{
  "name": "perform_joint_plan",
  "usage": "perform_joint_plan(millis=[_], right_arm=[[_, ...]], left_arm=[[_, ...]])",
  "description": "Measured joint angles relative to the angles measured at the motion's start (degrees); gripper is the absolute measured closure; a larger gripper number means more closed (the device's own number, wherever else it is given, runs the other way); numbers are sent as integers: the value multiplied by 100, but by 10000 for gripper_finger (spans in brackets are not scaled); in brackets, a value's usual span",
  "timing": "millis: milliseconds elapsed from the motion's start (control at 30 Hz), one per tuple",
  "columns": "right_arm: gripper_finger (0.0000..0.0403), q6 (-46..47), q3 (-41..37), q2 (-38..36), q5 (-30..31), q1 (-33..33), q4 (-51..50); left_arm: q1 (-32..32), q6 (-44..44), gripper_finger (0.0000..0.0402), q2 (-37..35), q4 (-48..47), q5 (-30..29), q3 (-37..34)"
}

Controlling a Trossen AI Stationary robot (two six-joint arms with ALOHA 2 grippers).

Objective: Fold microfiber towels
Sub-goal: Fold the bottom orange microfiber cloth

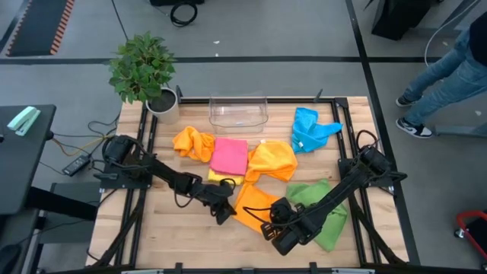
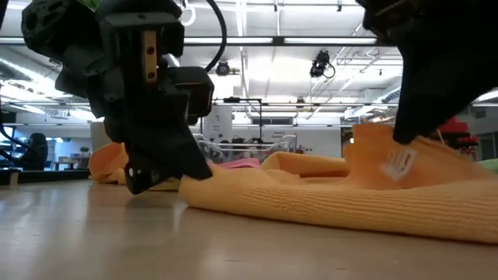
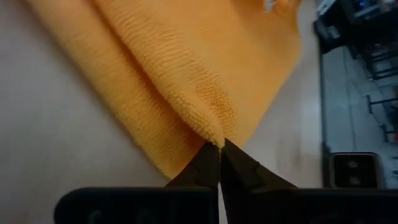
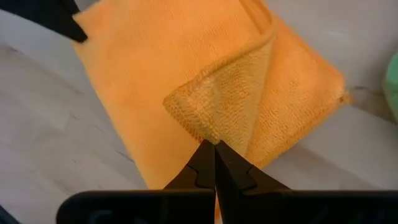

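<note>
High view, lower centre: left fingers (image 1: 222,214) and right fingers (image 1: 268,229) each clamp an orange towel (image 1: 253,205) corner; next, lift and fold over.

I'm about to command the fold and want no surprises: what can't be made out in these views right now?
- Yellow microfiber towel: high view, mostly covered by the pink microfiber towel.
- Flat orange microfiber towel: high view, near edge hidden under the right gripper and the left gripper.
- Green microfiber towel: high view, crossed by the right arm; low view, cut off at the edge.
</note>
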Motion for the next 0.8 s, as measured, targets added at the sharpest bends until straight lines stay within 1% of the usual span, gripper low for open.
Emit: perform_joint_plan(millis=[133, 233, 300, 367, 433, 667, 800], right_arm=[[400, 41, 289, 0, 7, -2, -560], [400, 196, 411, 0, -9, -2, -968], [400, 326, 433, 0, -146, -4, -1122], [400, 408, 414, 0, -286, -4, -1155], [400, 415, 360, 0, -299, -6, -1158], [400, 320, 183, 0, -298, -213, -1147], [400, 169, 117, 0, -154, -339, -1131]], left_arm=[[-96, 15, 392, -86, 207, 14, 9], [-201, 41, 395, -86, 155, 10, 2], [-296, 66, 394, -86, 87, -71, 10], [-404, 76, 394, -82, -161, -219, 8], [-500, 77, 395, -76, -296, -315, 0], [-640, 287, 393, -76, -366, -447, 4], [-638, 282, 395, -76, -356, -651, 4]])
